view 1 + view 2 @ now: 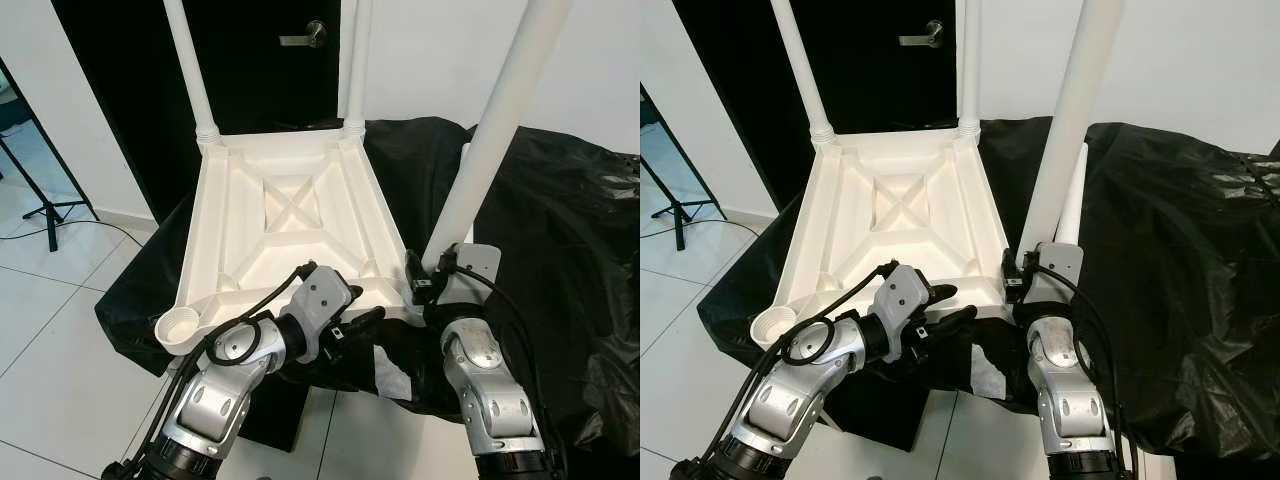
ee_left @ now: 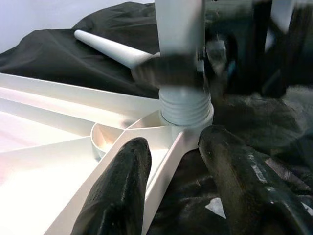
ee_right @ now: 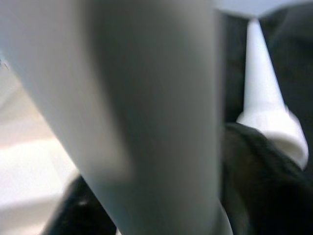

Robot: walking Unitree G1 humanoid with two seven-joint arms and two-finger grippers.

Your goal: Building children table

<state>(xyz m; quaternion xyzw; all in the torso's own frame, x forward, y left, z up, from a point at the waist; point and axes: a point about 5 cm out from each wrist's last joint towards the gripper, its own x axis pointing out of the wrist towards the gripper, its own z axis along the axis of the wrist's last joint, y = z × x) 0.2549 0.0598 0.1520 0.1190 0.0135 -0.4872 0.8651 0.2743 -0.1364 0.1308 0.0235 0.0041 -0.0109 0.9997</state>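
Left eye view: 1 white tabletop [image 1: 290, 225] lies upside down on a black sheet [image 1: 560, 230]. 3 white legs stand in its corners: 2 at the far side [image 1: 190, 70] [image 1: 355, 65] and 1 at the near right corner [image 1: 495, 130]. The near left corner holds 1 empty round socket [image 1: 185, 327]. The left gripper [image 1: 362, 322] reaches to the tabletop's near edge. The right gripper [image 1: 425, 275] sits at the foot of the near right leg.

Right eye view: 1 more white leg [image 1: 1072, 205] lies loose on the sheet, just behind the standing near one. 1 door handle [image 1: 920, 38] shows on the dark door.

Left wrist view: 2 black fingers [image 2: 122, 193] are spread apart, straddling the tabletop's rim just below the leg's threaded base [image 2: 185, 105].

Right wrist view: the standing leg [image 3: 146, 112] is blurred and very close, pinched between the right gripper's dark fingers [image 3: 254, 181].
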